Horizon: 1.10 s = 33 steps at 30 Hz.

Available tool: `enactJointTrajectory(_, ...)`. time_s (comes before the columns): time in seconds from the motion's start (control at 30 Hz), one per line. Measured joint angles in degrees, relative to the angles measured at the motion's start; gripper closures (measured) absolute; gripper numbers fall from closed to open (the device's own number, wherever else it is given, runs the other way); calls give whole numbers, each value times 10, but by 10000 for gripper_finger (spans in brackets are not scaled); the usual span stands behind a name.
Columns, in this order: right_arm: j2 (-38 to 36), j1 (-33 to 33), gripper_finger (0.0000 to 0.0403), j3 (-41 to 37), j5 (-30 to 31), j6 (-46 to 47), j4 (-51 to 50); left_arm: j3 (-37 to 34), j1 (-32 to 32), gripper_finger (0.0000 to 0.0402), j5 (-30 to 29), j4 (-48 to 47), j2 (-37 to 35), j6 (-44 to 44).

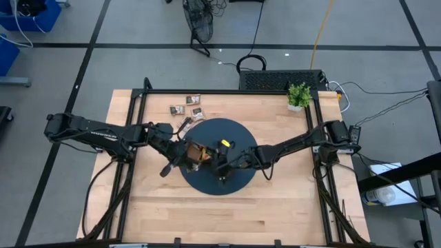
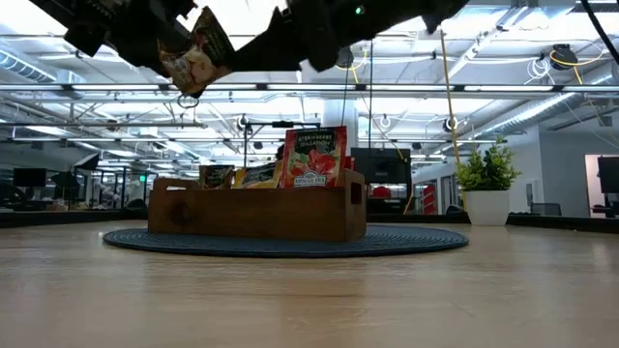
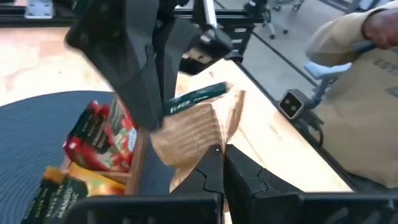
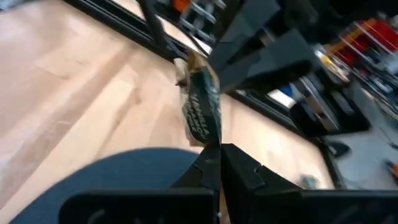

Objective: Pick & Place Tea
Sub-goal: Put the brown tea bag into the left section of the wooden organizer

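Note:
A dark brown and white tea sachet (image 3: 193, 124) hangs in the air above the wooden tray (image 2: 256, 213), which stands on a round dark mat (image 2: 290, 242). Both grippers are shut on it. My left gripper (image 3: 222, 163) comes from the table's left and my right gripper (image 4: 217, 155) from the right. They meet over the mat in the high view, left gripper (image 1: 185, 153) and right gripper (image 1: 210, 160). The low view shows the sachet (image 2: 198, 53) tilted, high between the two dark hands. Red (image 2: 314, 157), orange (image 2: 256, 176) and dark sachets (image 2: 215, 176) stand upright in the tray. My left gripper pinches the sachet's near edge (image 3: 208, 148) between its two fingers, which come roughly level from the table's left. The sachet is clear of the tray and looks bent. My right gripper pinches the opposite edge (image 4: 205, 138) between its two fingers, coming from the table's right. The sachet stands on edge beyond them.
Several loose sachets (image 1: 186, 109) lie on the wooden table beyond the mat, toward the far left. A small potted plant (image 1: 298, 95) stands at the far right corner. A person (image 3: 360, 93) shows beyond the table's edge in the left wrist view.

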Motion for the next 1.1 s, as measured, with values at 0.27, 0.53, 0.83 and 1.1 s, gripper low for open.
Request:
enactJointTrajectory(0.27,-16,23,403,0,24,13,-10,0,-2,358,-24,24,-6,2)
enactJointTrajectory(0.53,-16,17,403,0,7,9,-5,0,-6,342,-26,29,-5,12)
enactJointTrajectory(0.83,-16,15,403,0,4,-3,8,0,-7,341,-27,29,-5,13)
enactJointTrajectory(1.1,-16,15,403,0,4,-4,8,0,-7,341,-29,29,-5,12)
